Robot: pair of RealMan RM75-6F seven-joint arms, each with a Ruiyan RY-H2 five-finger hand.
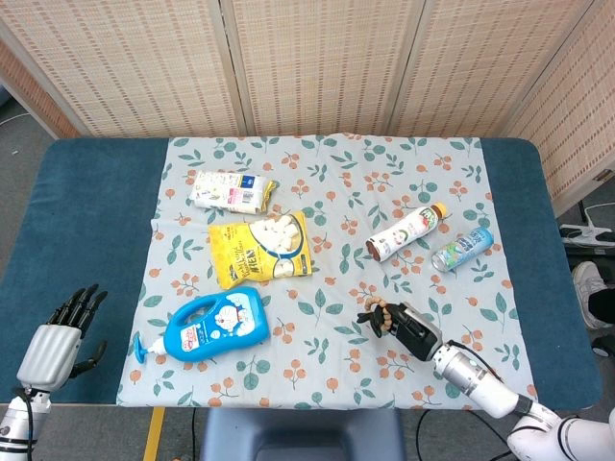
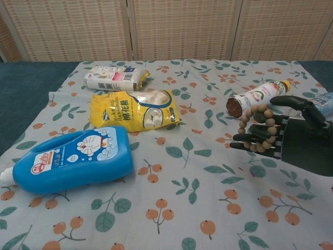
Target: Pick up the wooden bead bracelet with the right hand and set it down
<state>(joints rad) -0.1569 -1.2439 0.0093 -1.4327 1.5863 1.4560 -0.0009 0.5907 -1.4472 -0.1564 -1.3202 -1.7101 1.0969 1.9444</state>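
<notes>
The wooden bead bracelet point(image 2: 258, 128) is a loop of round tan beads, looped over the fingers of my black right hand point(image 2: 289, 138), which holds it above the floral cloth at the right side of the chest view. In the head view the same bracelet point(image 1: 378, 318) and right hand point(image 1: 404, 327) show low on the cloth, right of centre. My left hand point(image 1: 60, 338) hangs over the blue table edge at the far left, fingers apart and holding nothing.
A blue detergent bottle point(image 2: 73, 160) lies at the front left. A yellow snack bag point(image 2: 134, 109) and a white packet point(image 2: 112, 77) lie behind it. A white drink bottle point(image 2: 255, 97) and a small can point(image 1: 461, 248) lie just beyond my right hand.
</notes>
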